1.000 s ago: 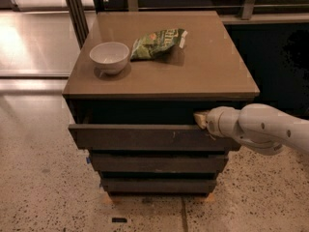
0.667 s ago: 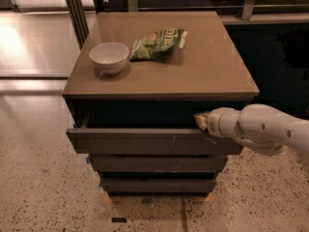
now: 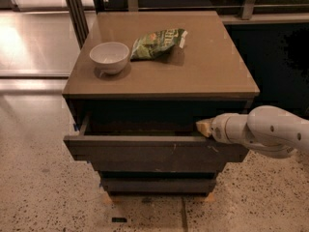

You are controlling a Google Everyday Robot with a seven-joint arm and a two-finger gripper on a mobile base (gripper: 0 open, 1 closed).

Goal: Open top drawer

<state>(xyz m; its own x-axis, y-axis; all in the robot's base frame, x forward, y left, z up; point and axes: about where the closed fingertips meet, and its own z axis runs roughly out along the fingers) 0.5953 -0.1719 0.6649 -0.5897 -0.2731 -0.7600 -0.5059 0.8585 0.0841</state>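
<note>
Drawer progress is showing plainly: the top drawer (image 3: 145,154), the widest of three dark handle-less fronts, is standing part way out of the table (image 3: 207,76). Its long panel is jutting forward of the two narrower drawers (image 3: 157,183) below, which are sitting further back. A black gap is opening between the panel's upper edge and the underside of the table's top; whatever is inside is hiding in shadow. Small pale scratches are showing on the panel right of centre.

The tool (image 3: 203,128) is sitting at that upper edge, near the right end, its pale tip pointing left and reaching over the lip into the gap. It seems to be touching the panel's top edge. Whether the tool is spread or pressed together I cannot tell, nor whether it is pinching the lip or only hooking behind it. The placing is making sense, I judge: with no handle, the upper lip is offering the only purchase. Pulling from so far right of centre may be risking a crooked slide.

Behind it, the white arm (image 3: 270,132) is coming in low from the right, level with the drawer.

On the table a white bowl (image 3: 109,57) is resting near the left, with a green snack bag (image 3: 159,42) lying just beside it; both are sitting back from the front edge, apart from the tool.
</note>
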